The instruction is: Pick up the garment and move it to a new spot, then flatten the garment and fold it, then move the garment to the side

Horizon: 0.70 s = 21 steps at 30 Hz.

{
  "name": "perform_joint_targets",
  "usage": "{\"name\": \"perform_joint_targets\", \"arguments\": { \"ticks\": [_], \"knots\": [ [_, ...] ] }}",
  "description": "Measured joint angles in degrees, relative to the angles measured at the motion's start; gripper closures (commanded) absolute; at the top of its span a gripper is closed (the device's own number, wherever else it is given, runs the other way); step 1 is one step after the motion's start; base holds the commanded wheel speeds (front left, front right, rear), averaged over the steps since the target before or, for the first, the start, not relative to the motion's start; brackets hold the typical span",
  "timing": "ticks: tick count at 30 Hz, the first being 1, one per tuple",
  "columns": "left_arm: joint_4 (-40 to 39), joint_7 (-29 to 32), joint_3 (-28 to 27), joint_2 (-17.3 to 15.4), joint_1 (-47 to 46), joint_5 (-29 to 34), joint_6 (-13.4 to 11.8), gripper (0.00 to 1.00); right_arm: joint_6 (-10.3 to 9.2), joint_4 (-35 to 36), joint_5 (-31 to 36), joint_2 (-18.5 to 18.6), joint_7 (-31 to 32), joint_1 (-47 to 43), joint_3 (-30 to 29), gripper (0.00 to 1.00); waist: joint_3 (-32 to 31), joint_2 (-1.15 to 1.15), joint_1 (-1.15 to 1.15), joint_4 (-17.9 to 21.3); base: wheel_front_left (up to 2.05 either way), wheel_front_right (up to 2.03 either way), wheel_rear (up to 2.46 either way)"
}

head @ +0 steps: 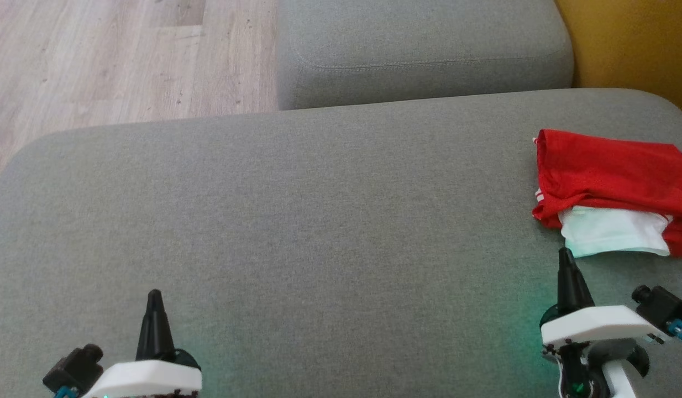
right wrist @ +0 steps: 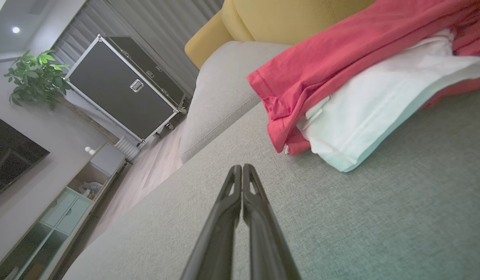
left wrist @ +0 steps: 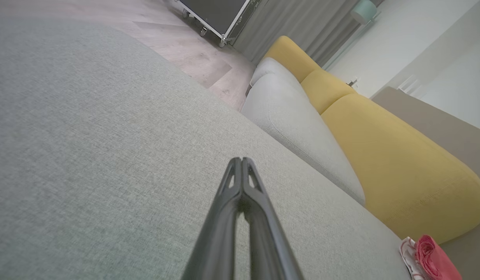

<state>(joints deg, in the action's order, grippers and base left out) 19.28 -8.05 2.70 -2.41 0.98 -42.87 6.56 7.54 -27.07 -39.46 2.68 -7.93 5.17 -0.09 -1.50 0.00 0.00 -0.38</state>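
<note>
The garment (head: 612, 177) is soft and light, so it will sag; I would take its white hem just beyond the right gripper (head: 565, 255) fingertips. Both the right and the left gripper (head: 154, 296) are clenched, holding nothing.

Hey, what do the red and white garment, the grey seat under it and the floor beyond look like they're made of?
The garment: soft matte knit, likely cotton or jersey, given its limp folds and stitched hem.
The grey seat: matte woven upholstery cloth with a fine visible weave.
The floor: pale planks with grain and joints, either wood or laminate; the look leaves that open.
</note>
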Motion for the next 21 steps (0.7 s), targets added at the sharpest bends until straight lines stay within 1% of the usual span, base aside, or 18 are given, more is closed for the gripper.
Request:
{"name": "perform_joint_targets", "arguments": {
  "ticks": [21],
  "knots": [
    [-0.89, 3.42, -1.46, 0.0, -0.8, -11.22, 0.07, 1.0, -0.01, 2.38, -12.01, 0.0, 3.26, -0.01, -1.74, 1.0, 0.39, 0.0, 0.0, 0.09, 0.0, 0.0, 0.0]
  ]
}}
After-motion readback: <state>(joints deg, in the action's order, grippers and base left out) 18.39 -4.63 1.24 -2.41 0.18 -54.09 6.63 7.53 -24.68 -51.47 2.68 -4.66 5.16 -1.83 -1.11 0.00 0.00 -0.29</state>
